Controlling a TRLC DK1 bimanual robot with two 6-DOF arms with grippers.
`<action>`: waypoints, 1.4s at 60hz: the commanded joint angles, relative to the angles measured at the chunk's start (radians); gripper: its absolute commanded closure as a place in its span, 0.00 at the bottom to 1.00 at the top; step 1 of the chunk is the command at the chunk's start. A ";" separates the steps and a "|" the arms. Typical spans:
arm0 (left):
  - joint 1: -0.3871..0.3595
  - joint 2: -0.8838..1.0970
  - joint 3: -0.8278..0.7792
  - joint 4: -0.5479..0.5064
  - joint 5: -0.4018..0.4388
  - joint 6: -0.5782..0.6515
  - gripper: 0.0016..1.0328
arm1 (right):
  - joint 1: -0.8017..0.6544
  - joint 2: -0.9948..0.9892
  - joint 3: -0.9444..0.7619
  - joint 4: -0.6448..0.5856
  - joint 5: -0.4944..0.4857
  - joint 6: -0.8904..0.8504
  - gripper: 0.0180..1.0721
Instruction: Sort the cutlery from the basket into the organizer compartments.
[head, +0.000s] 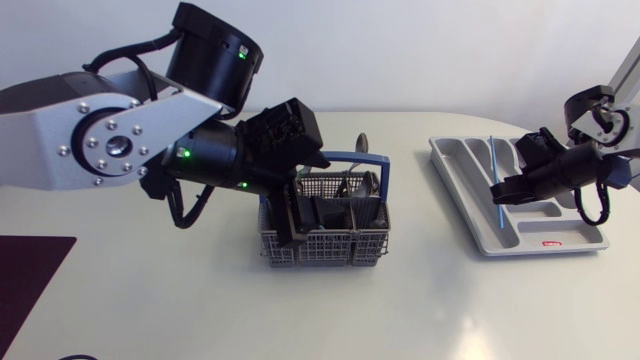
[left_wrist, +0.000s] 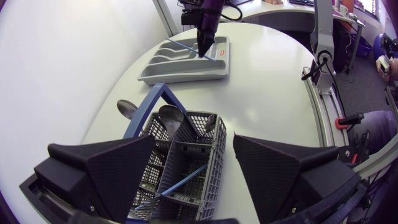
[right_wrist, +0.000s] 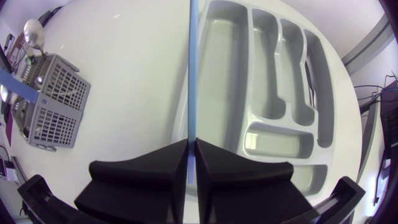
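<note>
A pale, rounded surface (head: 200, 310) carried the grey wire basket (head: 320, 245) near the middle and, at 3 o'clock from it, the grey organizer (head: 470, 160). The right end effector (head: 503, 190) hung over the organizer, clamped shut on a thin blue-handled utensil (head: 493, 165), whose length ran from 12 to 6 o'clock in the head view. In the right wrist view the handle appeared to lie above the outer wall of the longest compartment, on the side facing the basket, rather than over its floor. The step in hand was judged to be the placing of this piece. To do it well, the utensil would best be shifted a little toward 3 o'clock, kept parallel to the compartment walls, lowered until nearly flat, and only then released. The left end effector (left_wrist: 194, 140) was held wide open above the basket, where spoons (left_wrist: 171, 115) and another blue-handled piece (left_wrist: 180, 180) remained to be sorted.
</note>
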 joint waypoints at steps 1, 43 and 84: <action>-0.006 0.004 0.006 -0.009 -0.003 0.038 0.15 | -0.002 0.075 0.048 0.013 0.012 0.039 0.94; -0.006 -0.086 -0.145 -0.012 -0.006 0.072 0.15 | 0.017 0.345 0.157 0.026 0.106 0.033 0.65; 0.045 -0.092 -0.241 0.005 0.103 -0.042 0.15 | 0.337 -0.314 -0.090 -0.151 -0.172 -0.142 0.33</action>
